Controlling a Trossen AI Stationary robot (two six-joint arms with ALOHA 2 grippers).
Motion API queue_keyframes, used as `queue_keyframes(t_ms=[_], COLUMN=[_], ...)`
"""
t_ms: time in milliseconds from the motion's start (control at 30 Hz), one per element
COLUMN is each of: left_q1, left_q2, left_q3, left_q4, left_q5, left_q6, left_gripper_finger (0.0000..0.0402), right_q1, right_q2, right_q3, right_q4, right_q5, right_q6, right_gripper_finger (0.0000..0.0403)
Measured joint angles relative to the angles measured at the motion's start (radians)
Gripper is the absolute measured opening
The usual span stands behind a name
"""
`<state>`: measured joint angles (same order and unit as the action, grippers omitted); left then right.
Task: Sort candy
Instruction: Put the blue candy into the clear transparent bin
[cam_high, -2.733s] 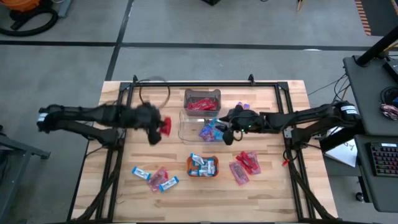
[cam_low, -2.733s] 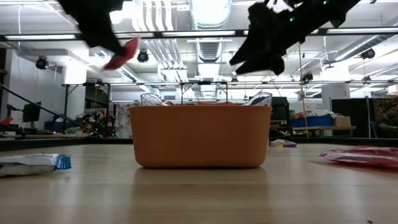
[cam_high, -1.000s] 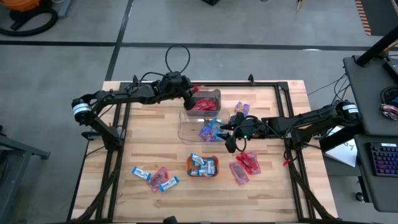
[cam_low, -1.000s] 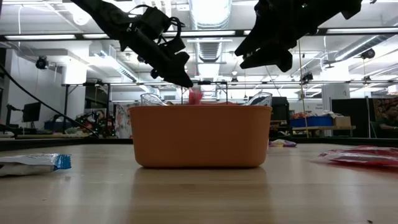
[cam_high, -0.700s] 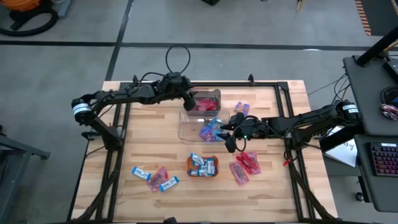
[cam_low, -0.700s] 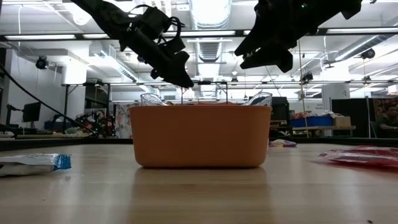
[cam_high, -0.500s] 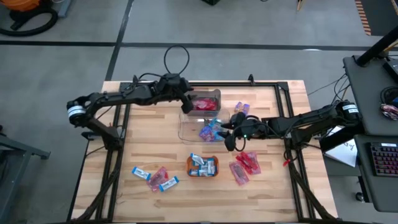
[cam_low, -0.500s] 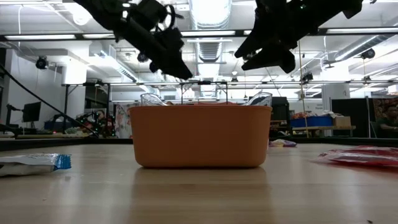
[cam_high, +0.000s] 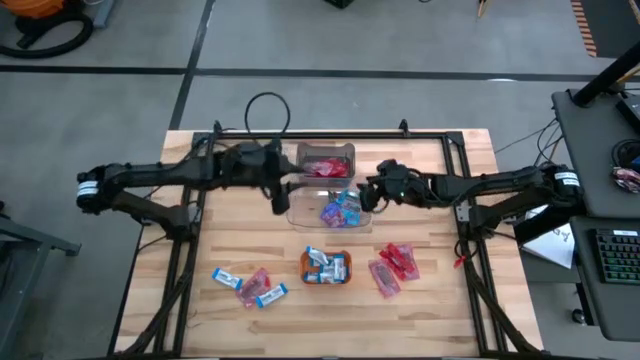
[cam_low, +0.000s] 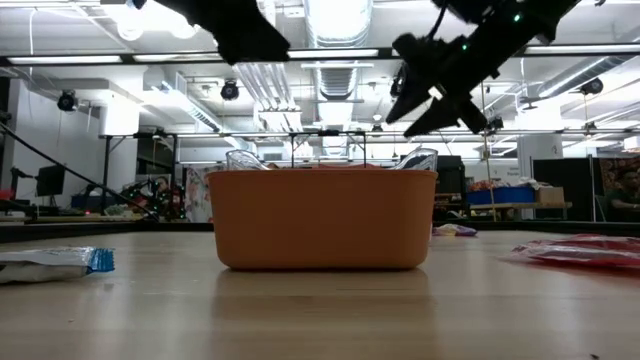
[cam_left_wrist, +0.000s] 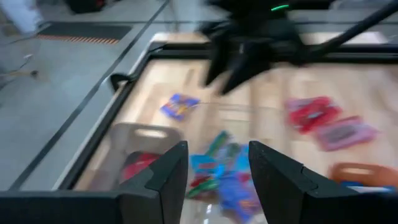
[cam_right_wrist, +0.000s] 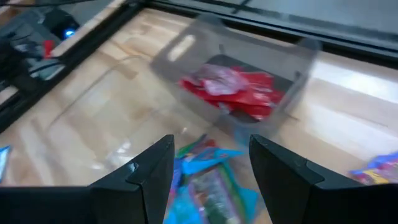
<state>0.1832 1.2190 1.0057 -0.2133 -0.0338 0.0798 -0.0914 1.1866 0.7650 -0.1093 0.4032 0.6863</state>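
The left gripper (cam_high: 280, 195) hangs just left of the clear bins (cam_high: 305, 208), fingers apart and empty. The right gripper (cam_high: 368, 188) hovers at the bins' right edge, fingers spread and holding nothing. The candy (cam_high: 340, 209) lies between them: blue and purple pieces in the nearer bin, red packets (cam_high: 324, 167) in the farther one, more loose on the table (cam_high: 440, 300).

— Where do we see the candy?

— Red packets (cam_high: 325, 167) lie heaped in the far clear bin, and blue and purple wrappers (cam_high: 340, 210) are piled in the near one.

— And loose on the table?

— Blue-and-white bars (cam_high: 326, 265) fill the orange tray (jumbled, not lined up). Two red packets (cam_high: 393, 265) lie flat to its right; two bars and a pink packet (cam_high: 249, 284) lie at front left.
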Motion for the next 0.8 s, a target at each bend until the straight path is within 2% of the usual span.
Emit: queue_keyframes(t_ms=[400, 567, 800], left_q1=[-0.182, -0.211, -0.212], left_q2=[-0.16, -0.186, -0.185], left_q3=[-0.074, -0.087, -0.087], left_q4=[0.003, -0.002, -0.001], left_q5=[-0.007, -0.01, -0.011], left_q6=[-0.095, -0.114, -0.107], left_gripper_finger=[0.0153, 0.0153, 0.0153], right_q1=[-0.304, -0.411, -0.499], right_q2=[0.0, 0.009, 0.04], right_q3=[0.0, 0.0, 0.0], right_q4=[-0.224, -0.321, -0.336], right_q5=[-0.112, -0.117, -0.124], right_q6=[0.048, 0.05, 0.029], right_gripper_finger=[0.0201, 0.0201, 0.0201])
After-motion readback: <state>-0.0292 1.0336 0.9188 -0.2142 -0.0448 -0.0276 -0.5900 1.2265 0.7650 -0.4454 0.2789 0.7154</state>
